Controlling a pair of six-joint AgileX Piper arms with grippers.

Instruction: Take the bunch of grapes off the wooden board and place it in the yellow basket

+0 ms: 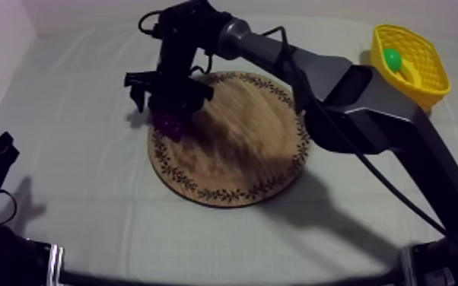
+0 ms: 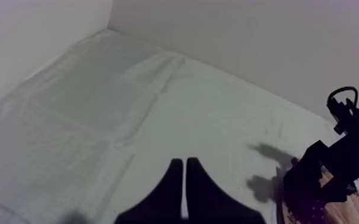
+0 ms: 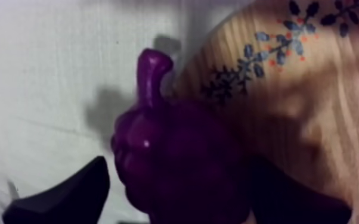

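**Worktop: one board, one basket**

The worktop is covered by a lightly creased grey-white cloth. The round wooden board, its rim patterned with small leaves, lies flat on the cloth. The yellow basket stands well apart from the board, off its far right side, near the worktop's back edge.

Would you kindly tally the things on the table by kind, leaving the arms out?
Wooden board: 1
Yellow basket: 1
Bunch of grapes: 1
Green fruit in the basket: 1
Yellow curved fruit in the basket: 1
Total: 5
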